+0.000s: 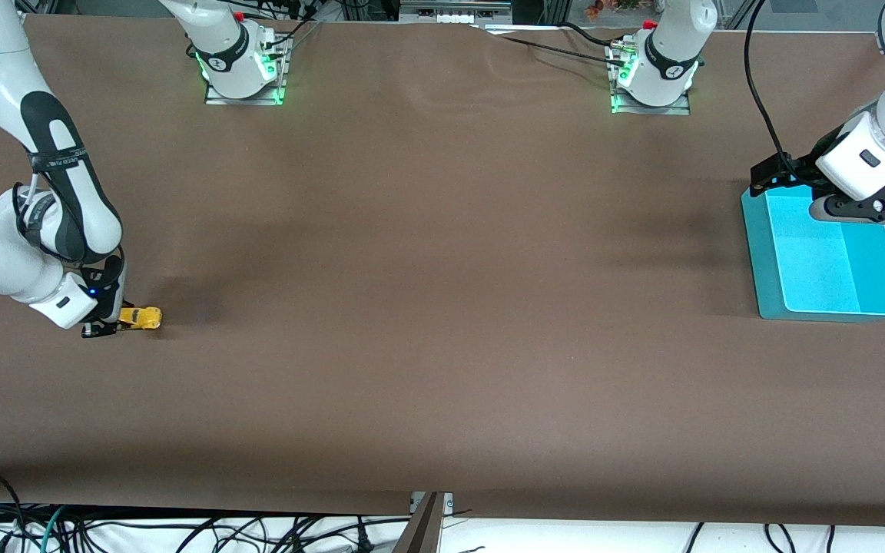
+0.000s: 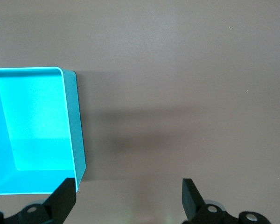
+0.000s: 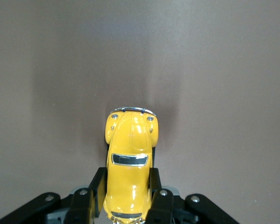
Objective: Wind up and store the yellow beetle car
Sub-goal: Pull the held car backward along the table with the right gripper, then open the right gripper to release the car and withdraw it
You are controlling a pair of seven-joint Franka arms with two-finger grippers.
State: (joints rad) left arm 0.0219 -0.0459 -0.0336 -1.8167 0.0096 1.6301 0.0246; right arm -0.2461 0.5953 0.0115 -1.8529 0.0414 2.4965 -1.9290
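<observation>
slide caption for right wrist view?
Right pincer shut on the yellow beetle car over the brown table.

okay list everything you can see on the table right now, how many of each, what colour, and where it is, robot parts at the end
yellow beetle car: one, yellow, on the table at the right arm's end, clamped at its sides.
tray: one, turquoise, nothing in it, at the left arm's end.
table: one, brown cover.
right gripper: one, black, shut on the yellow beetle car.
left gripper: one, black, open, waiting over the tray's edge.
</observation>
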